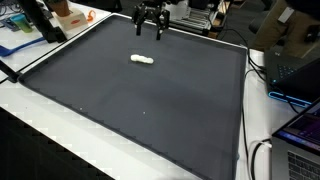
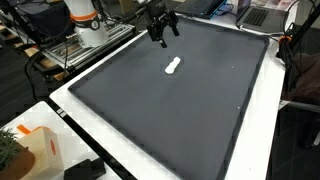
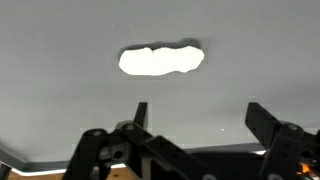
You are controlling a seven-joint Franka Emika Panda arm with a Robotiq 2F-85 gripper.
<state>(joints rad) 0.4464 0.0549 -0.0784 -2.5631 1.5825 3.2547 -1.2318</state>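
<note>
My gripper [image 1: 150, 33] hangs open and empty above the far edge of a dark grey mat [image 1: 140, 100]. It also shows in an exterior view [image 2: 161, 38], and in the wrist view [image 3: 200, 115] its two fingers stand wide apart with nothing between them. A small white elongated object [image 1: 143, 60] lies flat on the mat, a short way in front of the gripper. It shows in an exterior view [image 2: 173, 67] and in the wrist view [image 3: 160, 61], ahead of the fingertips and apart from them.
The mat lies on a white table [image 1: 262, 100]. A cream-coloured box [image 1: 70, 16] and black gear stand at the far corner. A laptop [image 1: 300, 140] and cables sit off the mat's side. The robot's base [image 2: 85, 25] stands beside the table.
</note>
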